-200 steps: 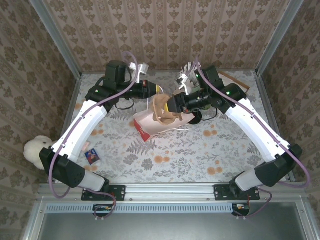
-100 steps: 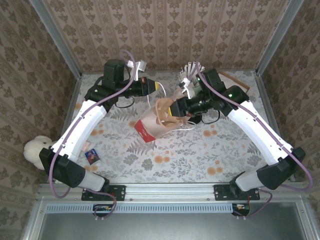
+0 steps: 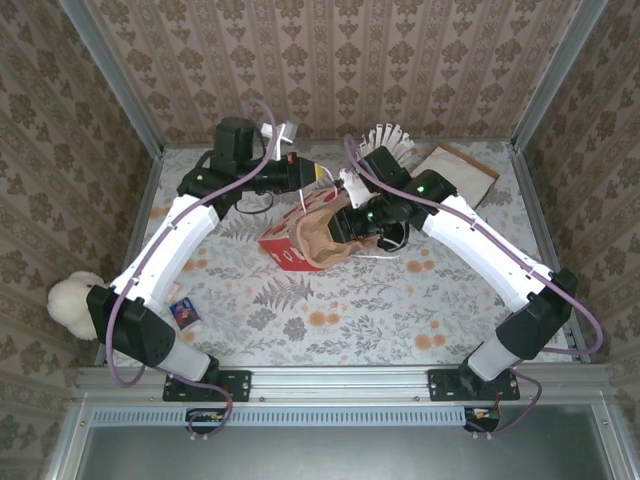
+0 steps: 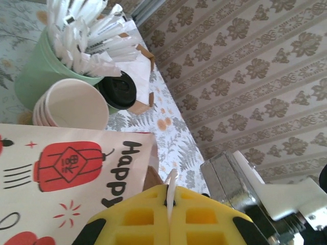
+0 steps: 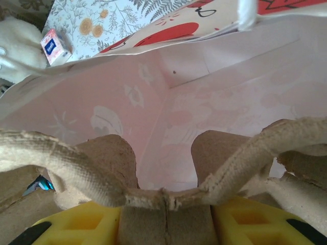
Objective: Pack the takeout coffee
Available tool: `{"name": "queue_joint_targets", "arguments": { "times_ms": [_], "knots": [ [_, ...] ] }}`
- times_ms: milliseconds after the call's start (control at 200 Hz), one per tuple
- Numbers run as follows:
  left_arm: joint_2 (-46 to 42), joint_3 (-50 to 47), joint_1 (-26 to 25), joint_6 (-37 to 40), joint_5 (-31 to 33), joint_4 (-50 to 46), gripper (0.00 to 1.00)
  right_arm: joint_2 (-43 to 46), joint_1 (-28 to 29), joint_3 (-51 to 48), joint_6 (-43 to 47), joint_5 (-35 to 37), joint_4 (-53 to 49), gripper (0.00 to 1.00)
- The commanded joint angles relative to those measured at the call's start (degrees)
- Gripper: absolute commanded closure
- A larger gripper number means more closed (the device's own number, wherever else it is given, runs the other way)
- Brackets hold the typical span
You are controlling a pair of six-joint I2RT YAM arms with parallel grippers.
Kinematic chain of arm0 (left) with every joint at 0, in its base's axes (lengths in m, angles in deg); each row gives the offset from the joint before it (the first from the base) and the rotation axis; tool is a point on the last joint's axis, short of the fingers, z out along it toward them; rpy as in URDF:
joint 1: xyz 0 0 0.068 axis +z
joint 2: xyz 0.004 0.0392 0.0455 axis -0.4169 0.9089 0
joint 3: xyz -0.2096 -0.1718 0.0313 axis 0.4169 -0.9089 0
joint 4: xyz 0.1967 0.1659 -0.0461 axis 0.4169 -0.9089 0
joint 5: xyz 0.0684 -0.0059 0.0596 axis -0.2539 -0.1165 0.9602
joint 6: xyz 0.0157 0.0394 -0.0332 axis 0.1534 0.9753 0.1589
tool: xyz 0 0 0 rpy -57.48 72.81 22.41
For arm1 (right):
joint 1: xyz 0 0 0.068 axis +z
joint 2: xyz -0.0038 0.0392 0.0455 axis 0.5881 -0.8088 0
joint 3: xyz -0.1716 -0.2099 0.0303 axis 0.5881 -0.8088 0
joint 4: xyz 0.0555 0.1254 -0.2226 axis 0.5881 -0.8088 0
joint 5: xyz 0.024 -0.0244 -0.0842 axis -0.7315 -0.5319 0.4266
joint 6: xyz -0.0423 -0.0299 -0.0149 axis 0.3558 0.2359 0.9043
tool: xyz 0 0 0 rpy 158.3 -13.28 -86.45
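The red-and-white paper bag [image 3: 284, 249] lies tipped over mid-table with its mouth towards the right. My left gripper [image 3: 318, 180] is shut on the bag's white handle [image 4: 171, 179], holding the mouth up. My right gripper [image 3: 346, 223], part open, holds a brown pulp cup carrier [image 5: 153, 204] whose front part is inside the bag's mouth; in the right wrist view I see the bag's pale inside [image 5: 204, 76] straight ahead. The takeout coffee [image 4: 118, 91], a green cup with a black lid, stands behind the bag next to the holder of sticks.
A green holder of white-wrapped sticks [image 4: 41, 71] and a stack of lidless cups [image 4: 71, 102] stand at the back. A brown napkin box [image 3: 455, 172] sits at the back right. A small box [image 3: 184, 313] and a white plush [image 3: 72, 300] lie at the left edge.
My right gripper has moved down, carrying the brown carrier into the bag's mouth. The bag has shifted and tipped flatter. My left gripper has kept hold of the handle.
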Motion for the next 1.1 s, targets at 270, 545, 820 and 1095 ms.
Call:
{"name": "queue_joint_targets", "arguments": {
  "times_ms": [270, 545, 820, 1095],
  "knots": [
    [-0.16, 1.58, -2.43, -7.65, -12.34, 4.14, 1.0, 7.58, 0.4, 0.13, 4.28, -8.48, -5.26, 0.58],
    [-1.82, -2.12, -3.88, -12.97, -13.66, 11.06, 1.0, 12.51, 0.41, -6.44, -0.88, -12.84, 2.22, 0.57],
    [2.04, -3.11, -1.45, -11.17, -16.47, 11.29, 1.0, 5.95, 0.23, -5.86, 1.0, -1.89, -3.39, 0.57],
    [4.12, -2.02, 0.19, -9.31, -17.8, 10.13, 1.0, 1.22, 0.85, -0.08, -3.95, 11.24, -10.43, 0.57]
  ]
}}
